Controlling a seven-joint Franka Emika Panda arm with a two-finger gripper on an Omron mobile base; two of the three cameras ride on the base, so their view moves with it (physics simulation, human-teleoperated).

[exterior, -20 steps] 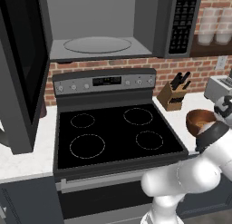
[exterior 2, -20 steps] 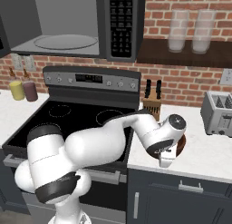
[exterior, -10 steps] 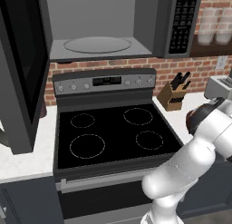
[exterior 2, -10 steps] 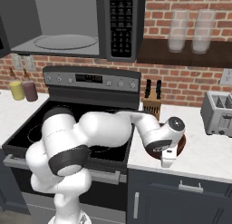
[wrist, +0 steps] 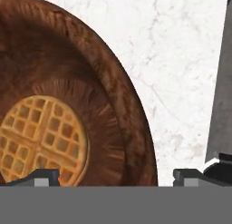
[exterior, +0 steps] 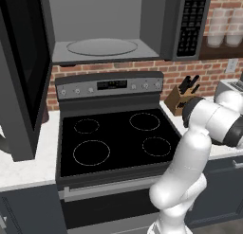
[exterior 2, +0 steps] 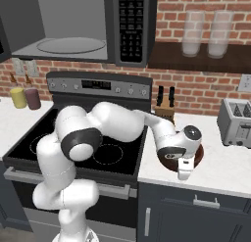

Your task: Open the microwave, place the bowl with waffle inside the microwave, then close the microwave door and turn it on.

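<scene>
The microwave (exterior: 102, 24) hangs over the stove with its cavity and glass turntable showing. The microwave door (exterior: 23, 72) stands swung wide to the left. On the white counter right of the stove sits the reddish-brown bowl (exterior 2: 199, 154), with a round waffle (wrist: 41, 137) lying in it (wrist: 104, 82). My gripper (exterior 2: 184, 170) points down at the bowl's near edge. In the hand view the gripper (wrist: 115, 177) is open and straddles the rim. One fingertip is over the waffle and the other is over the bare counter. Nothing is held.
The black stove top (exterior: 118, 138) lies left of the bowl. A knife block (exterior 2: 165, 106) stands behind it against the brick wall and a toaster (exterior 2: 238, 121) to its right. Two glasses (exterior 2: 206, 35) sit on the shelf above. Two jars (exterior 2: 24, 96) stand far left.
The arm has folded, its shoulder and elbow swinging left, and the hand has sunk slightly lower over the bowl. The jaws stay open and the bowl has not moved.
</scene>
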